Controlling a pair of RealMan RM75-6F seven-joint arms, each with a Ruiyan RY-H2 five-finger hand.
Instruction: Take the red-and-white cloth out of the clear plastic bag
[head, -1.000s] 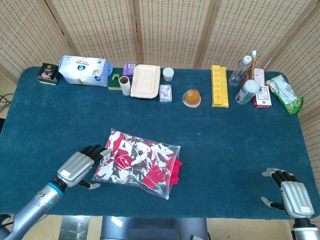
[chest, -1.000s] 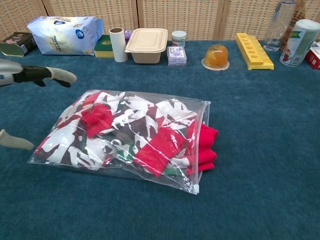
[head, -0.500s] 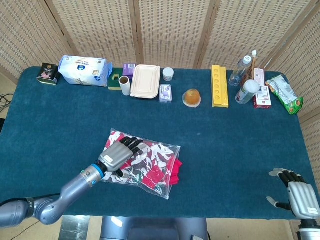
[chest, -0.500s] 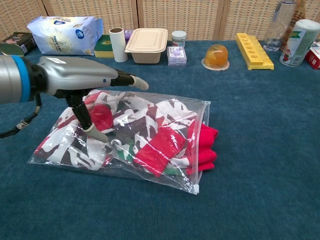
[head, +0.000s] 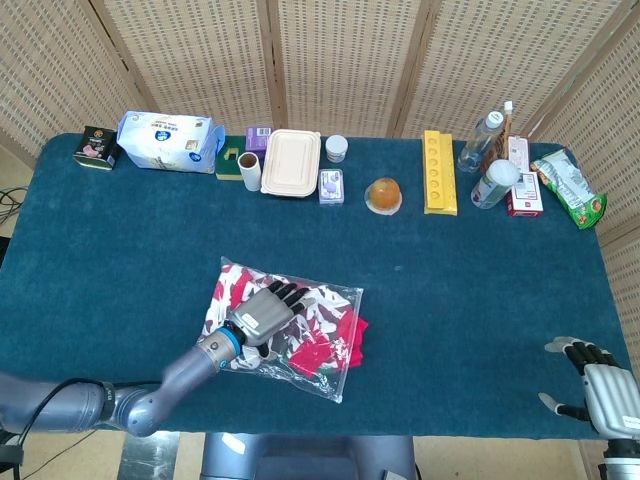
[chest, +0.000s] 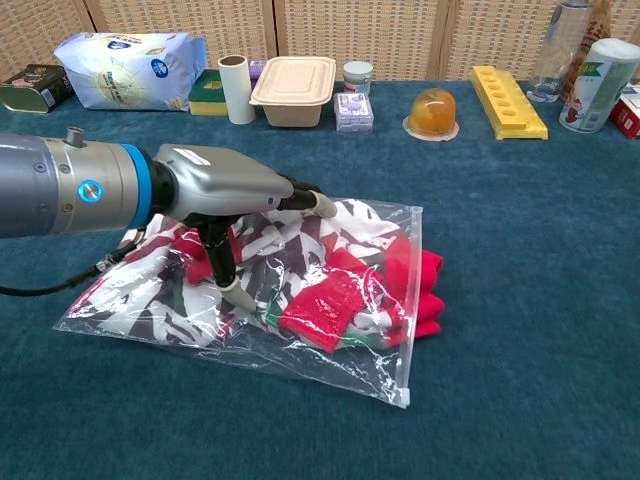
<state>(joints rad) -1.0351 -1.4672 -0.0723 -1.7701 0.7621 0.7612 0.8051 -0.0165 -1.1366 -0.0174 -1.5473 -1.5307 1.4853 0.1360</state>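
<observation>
One hand on target: left hand (head: 266, 311) rests flat on clear plastic bag (chest: 385, 352), fingers spread, gripping nothing.
Cloth: red-and-white cloth (chest: 345, 290) inside, lower-centre worktop (head: 460, 290).
Bag mouth: frame-right end; red folds poke out.
Right hand (head: 610, 388): lower-right corner, well apart, fingers apart, empty.

Red/white cloth (chest: 340, 300) bunched in bag (chest: 390, 370)

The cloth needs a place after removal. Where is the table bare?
Bare table lies between the plastic bag and the right hand, also left of the bag. The back row, from tissue pack to snack bag, is crowded.
</observation>
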